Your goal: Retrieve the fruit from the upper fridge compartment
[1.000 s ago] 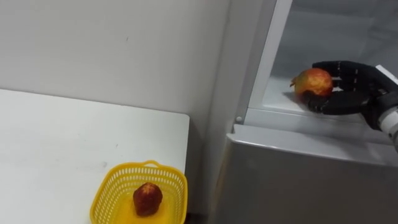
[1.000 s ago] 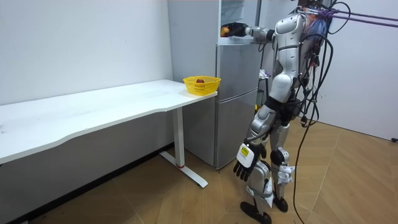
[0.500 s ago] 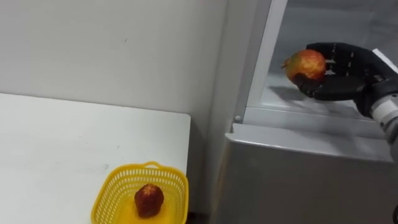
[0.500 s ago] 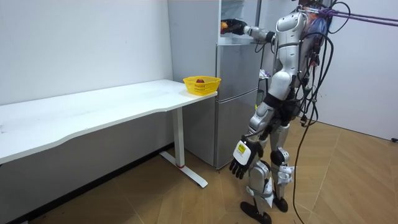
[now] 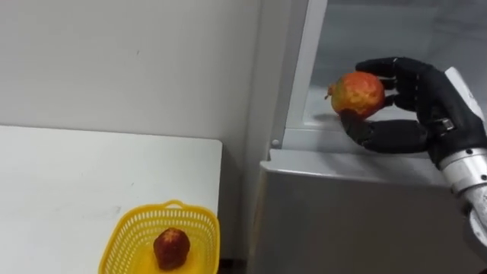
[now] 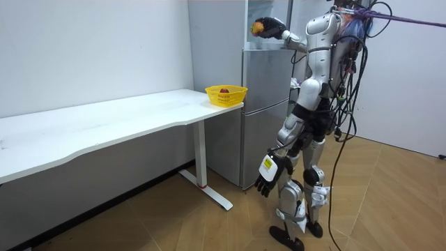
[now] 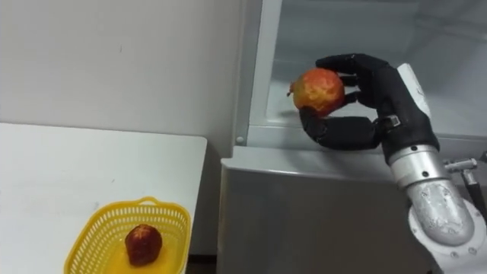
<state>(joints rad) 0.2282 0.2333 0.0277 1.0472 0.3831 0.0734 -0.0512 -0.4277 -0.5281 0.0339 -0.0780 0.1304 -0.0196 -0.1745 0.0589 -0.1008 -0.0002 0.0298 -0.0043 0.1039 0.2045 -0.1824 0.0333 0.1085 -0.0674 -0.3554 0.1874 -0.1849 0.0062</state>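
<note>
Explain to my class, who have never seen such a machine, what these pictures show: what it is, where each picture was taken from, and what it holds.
This is a two-legged humanoid robot standing at a grey fridge beside a white table. Two pictures come from cameras in its head, looking down; the third comes from a camera across the room. Its right hand is curled round a red-yellow fruit at the open upper compartment. Its left hand hangs by its thigh. On the table stands a yellow basket with a dark red fruit inside.
</note>
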